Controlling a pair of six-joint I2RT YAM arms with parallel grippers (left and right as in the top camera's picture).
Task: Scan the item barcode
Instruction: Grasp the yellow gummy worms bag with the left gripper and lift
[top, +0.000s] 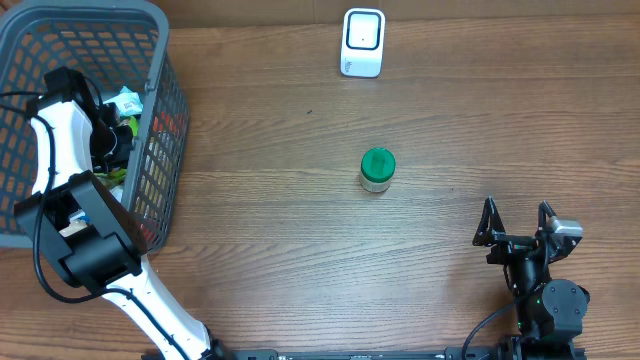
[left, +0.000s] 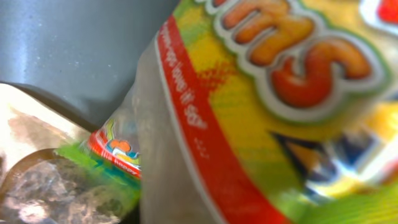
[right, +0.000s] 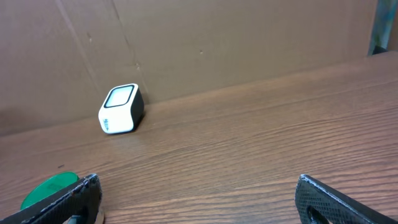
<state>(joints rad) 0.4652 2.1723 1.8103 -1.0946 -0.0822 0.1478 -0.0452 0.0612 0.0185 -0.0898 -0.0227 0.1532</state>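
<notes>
My left gripper is down inside the grey basket, and I cannot tell whether its jaws are pinching anything. A yellow snack bag fills its wrist camera. My right gripper rests spread wide near the table's edge. The green-lidded jar and the white scanner stand beyond it.

Basket: grey, ten o'clock, packets inside.
My left arm: reaching into the basket.
Scanner: white, twelve o'clock.
Jar: green lid, upright, mid-table.
My right gripper: five o'clock, fingers spread.
</notes>
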